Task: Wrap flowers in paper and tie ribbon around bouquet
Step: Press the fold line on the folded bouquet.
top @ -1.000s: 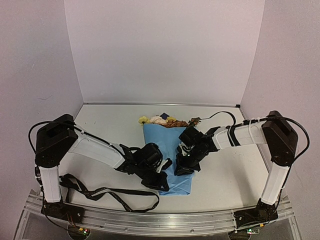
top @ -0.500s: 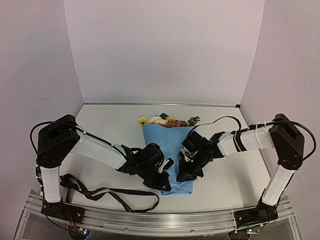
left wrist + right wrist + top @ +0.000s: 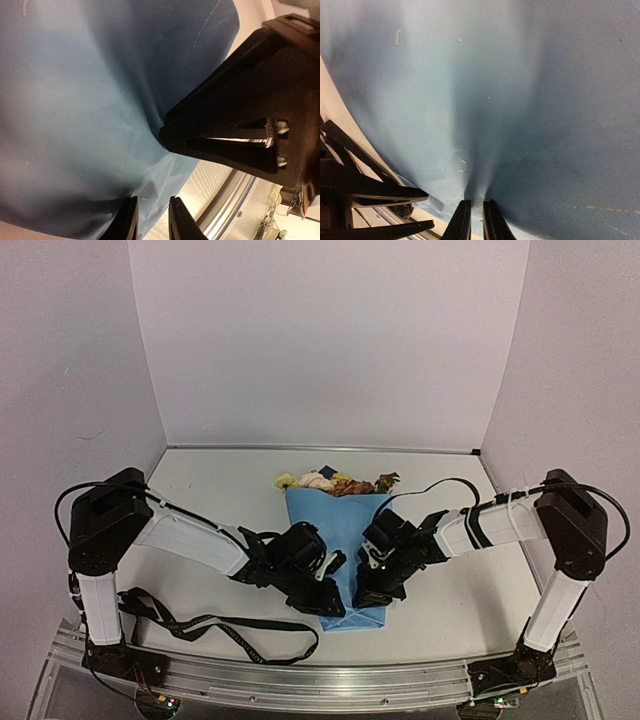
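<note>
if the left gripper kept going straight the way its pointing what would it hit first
The light blue paper, almost at once: its edge lies right at the left gripper. Beyond, a little to the side, the right gripper pinches the same sheet; depth is unclear.

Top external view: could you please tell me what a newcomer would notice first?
The light blue paper cone in the middle of the table stands out, the flowers poking from its far end. The left pincer and right pincer crowd its narrow near end. The black ribbon lies loose by the left arm's base.
</note>
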{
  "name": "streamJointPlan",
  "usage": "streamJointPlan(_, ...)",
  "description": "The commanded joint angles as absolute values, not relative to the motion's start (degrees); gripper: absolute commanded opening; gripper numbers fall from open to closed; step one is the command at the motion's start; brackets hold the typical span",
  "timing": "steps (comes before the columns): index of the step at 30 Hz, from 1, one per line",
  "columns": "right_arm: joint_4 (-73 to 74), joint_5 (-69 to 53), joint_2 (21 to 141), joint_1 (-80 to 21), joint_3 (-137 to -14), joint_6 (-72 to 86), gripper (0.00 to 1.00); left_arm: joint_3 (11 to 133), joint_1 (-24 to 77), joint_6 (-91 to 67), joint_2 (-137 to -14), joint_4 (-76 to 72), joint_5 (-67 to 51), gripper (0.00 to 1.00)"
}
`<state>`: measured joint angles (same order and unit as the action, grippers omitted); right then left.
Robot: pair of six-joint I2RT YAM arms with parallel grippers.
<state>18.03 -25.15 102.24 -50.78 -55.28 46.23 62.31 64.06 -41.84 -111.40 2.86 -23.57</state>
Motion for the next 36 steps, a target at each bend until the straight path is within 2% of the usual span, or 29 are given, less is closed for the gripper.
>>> streamJointPlan(1, 17.7, -23.4, 103.6, -51.1, -54.7, 46.5, 0.09, 60.3, 60.6, -42.5, -106.6, -1.3, -22.4, 0.26)
streamJointPlan(19, 19.8, -24.1, 104.6, -51.0, -56.2, 45.6, 0.09, 56.2, 48.0, -51.4, -111.3, -9.6, -27.4, 0.32)
streamJointPlan(36, 21.4, -25.6, 104.6, -50.4, -56.5, 44.5, 0.08, 60.9, 38.6, -49.4, -115.4, -8.2, -34.4, 0.34)
